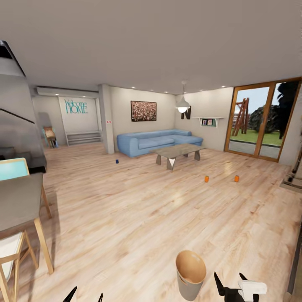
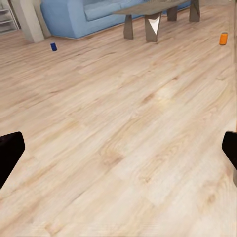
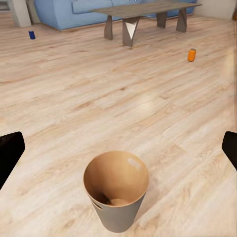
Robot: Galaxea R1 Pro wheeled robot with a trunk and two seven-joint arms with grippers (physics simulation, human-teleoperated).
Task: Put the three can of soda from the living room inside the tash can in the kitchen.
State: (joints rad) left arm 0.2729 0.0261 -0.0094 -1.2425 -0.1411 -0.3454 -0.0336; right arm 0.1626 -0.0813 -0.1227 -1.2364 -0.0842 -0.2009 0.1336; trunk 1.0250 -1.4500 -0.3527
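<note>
Wide light plank floor [image 1: 138, 218] of the living room, running from both claws out to the far walls. Beyond the claws, far off: blue corner sofa [image 1: 157, 141], with grey low table [image 1: 178, 152] just in front of it; wood-framed glass doors [image 1: 262, 119] away on the right claw's side. Near the left claw's side, a wooden table [image 1: 19, 201] with a pale chair [image 1: 10, 251] tucked beside it.

Close ahead of the right claw [image 1: 230, 280], just to its inner side: tash can [image 1: 191, 274], standing on the floor, mouth open, tan inside. From the right wrist, seen straight down into [image 3: 116, 190]: bare bottom, nothing inside.

Well beyond both claws, on the floor: two orange cans, one [image 1: 206, 179] nearer the middle, the other [image 1: 236, 178] further to the right claw's side, apart from each other, both short of the low table. Dark blue can [image 1: 117, 161] further still, toward the left claw's side, near the sofa's end.

Right wrist: blue can [image 3: 31, 34] and one orange can [image 3: 191, 55], plus the bin. Left wrist: blue can [image 2: 53, 47] and one orange can [image 2: 223, 38], bare planks below.

Left claw [image 1: 85, 296]: spread wide, holding nothing. Right claw: likewise spread wide, empty, black fingertips [image 3: 10, 150] at the picture's far edges.
</note>
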